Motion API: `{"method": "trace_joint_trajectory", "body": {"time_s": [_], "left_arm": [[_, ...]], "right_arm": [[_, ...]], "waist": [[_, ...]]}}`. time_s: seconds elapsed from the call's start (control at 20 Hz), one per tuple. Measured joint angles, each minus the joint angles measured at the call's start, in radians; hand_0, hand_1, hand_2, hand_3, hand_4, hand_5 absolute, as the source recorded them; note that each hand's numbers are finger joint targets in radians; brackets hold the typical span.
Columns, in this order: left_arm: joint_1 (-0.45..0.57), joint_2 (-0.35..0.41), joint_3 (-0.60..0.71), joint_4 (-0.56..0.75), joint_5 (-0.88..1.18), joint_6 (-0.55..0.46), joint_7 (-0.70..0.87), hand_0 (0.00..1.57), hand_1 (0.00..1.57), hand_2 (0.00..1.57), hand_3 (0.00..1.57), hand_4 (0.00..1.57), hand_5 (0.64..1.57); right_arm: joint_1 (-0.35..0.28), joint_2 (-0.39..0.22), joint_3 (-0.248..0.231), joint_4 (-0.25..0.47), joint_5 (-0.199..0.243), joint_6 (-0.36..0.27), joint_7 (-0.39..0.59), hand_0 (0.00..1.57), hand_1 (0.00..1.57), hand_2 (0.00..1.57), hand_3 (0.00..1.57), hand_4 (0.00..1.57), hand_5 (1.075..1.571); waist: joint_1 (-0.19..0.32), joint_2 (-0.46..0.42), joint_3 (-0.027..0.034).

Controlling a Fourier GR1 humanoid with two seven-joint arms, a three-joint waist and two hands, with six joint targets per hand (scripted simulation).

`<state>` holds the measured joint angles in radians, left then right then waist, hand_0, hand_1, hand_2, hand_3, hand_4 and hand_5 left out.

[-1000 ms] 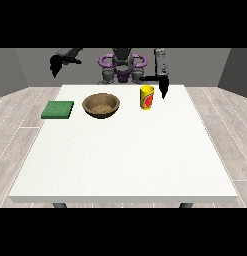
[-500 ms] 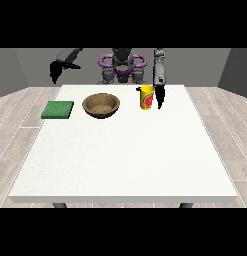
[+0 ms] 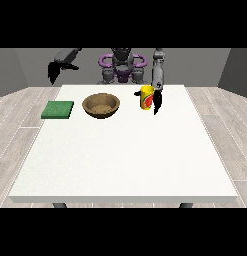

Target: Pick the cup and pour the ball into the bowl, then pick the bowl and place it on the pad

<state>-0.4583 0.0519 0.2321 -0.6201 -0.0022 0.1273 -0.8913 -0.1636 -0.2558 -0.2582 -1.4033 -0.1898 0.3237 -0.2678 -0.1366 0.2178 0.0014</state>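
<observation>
- One big white table takes up most of the front view, robot small at the far edge, arms reaching toward camera.
- Bowl, wooden, sits near the far edge, left of centre; nothing visible inside it that I can make out.
- Pad, green and flat, lies just left of the bowl, apart from it, near the table's left edge.
- Cup, yellow with a red mark, stands upright right of the bowl, well apart from it; long axis vertical. Ball not visible, presumably inside the cup, can't confirm.
- Hand at the view's right hangs fingers-down right at the cup's right side, touching or just beside it, can't tell which. Whether its fingers are spread or curled round the cup: cannot tell, too small and dark.
- Hand at the view's left is up in the air beyond the table's far left corner, above and behind the pad, well apart from every object; finger state cannot tell either.
- Key relation: cup lies directly to the view's left of the nearer hand, so the grasp looks like a sideways close-in on the upright cup wall, not a top-down reach.
- Judged stage: reach for the cup nearly complete, no lift or pour yet; bowl not on the pad.
- Risk: a sideways nudge could tip the cup.
</observation>
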Motion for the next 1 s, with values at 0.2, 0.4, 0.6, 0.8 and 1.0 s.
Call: {"method": "trace_joint_trajectory", "body": {"time_s": [0.2,0.4,0.6,0.8,1.0], "left_arm": [[0.031,-0.001,-0.023,-0.029,-0.076,0.148,-0.073,1.32,1.32,1.57,1.57,1.47,1.246],[0.044,-0.007,-0.038,-0.041,-0.112,0.232,-0.074,1.33,1.33,1.57,1.57,1.50,1.245],[0.043,0.000,-0.088,-0.027,-0.169,0.265,0.022,1.35,1.35,1.57,1.57,1.55,1.306],[0.009,0.118,-0.140,-0.033,-0.271,0.300,0.168,1.44,1.44,1.57,1.57,1.57,1.303],[-0.101,0.243,-0.181,-0.034,-0.366,0.295,0.354,1.46,1.46,1.57,1.57,1.57,1.294]], "right_arm": [[-0.011,-0.016,-0.005,-0.015,-0.009,0.016,-0.003,0.00,0.00,0.00,0.00,0.00,1.570],[-0.021,-0.047,-0.035,0.003,-0.028,0.030,0.005,0.00,0.00,0.00,0.00,0.00,1.570],[-0.004,-0.066,-0.053,0.060,-0.038,0.044,0.032,0.00,0.00,0.00,0.00,0.00,1.570],[0.022,-0.063,-0.053,0.108,-0.026,0.039,0.047,0.00,0.00,0.00,0.00,0.00,1.569],[0.014,-0.069,-0.061,0.157,-0.022,0.038,0.044,0.00,0.00,0.00,0.00,0.00,1.568]], "waist": [[-0.028,0.019,0.0165],[-0.033,0.012,0.0160],[-0.005,-0.071,0.0065],[0.030,-0.164,0.0039],[0.047,-0.199,0.0028]]}}
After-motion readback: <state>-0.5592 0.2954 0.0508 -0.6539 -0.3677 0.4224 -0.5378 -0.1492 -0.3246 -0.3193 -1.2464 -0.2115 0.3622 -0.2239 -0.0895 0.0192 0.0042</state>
